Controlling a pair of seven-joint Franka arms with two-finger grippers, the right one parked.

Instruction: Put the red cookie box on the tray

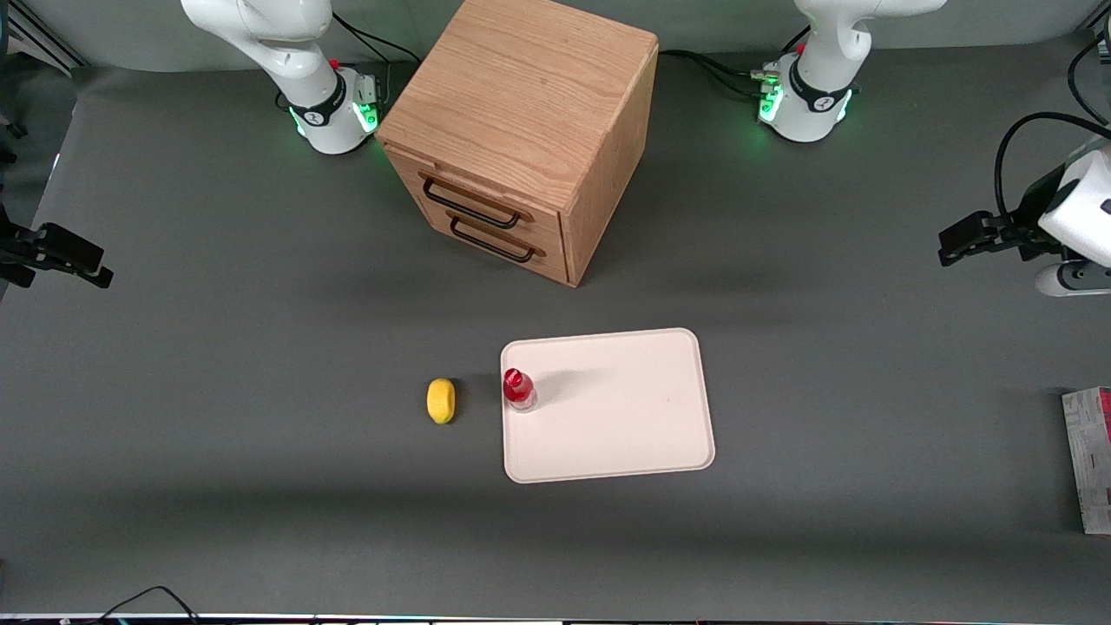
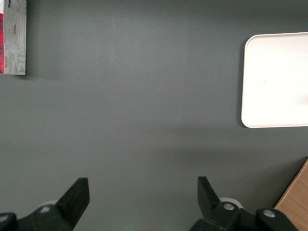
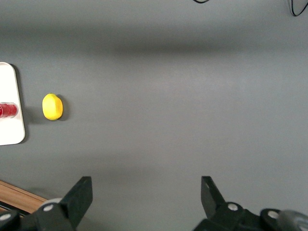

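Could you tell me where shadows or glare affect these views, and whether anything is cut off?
Front view: the small bottle casts a soft shadow across the tray; the red cookie box is cropped by the frame edge. Left wrist view: the tray is washed out, the open gripper dark.

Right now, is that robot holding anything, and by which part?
Nothing is held. The tool hangs open above bare table, while the red cookie box lies untouched at the working arm's end.

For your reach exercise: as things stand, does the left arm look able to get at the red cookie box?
Probably yes. The open tool hangs above bare table, and nothing lies between it and the red cookie box at the working arm's end.
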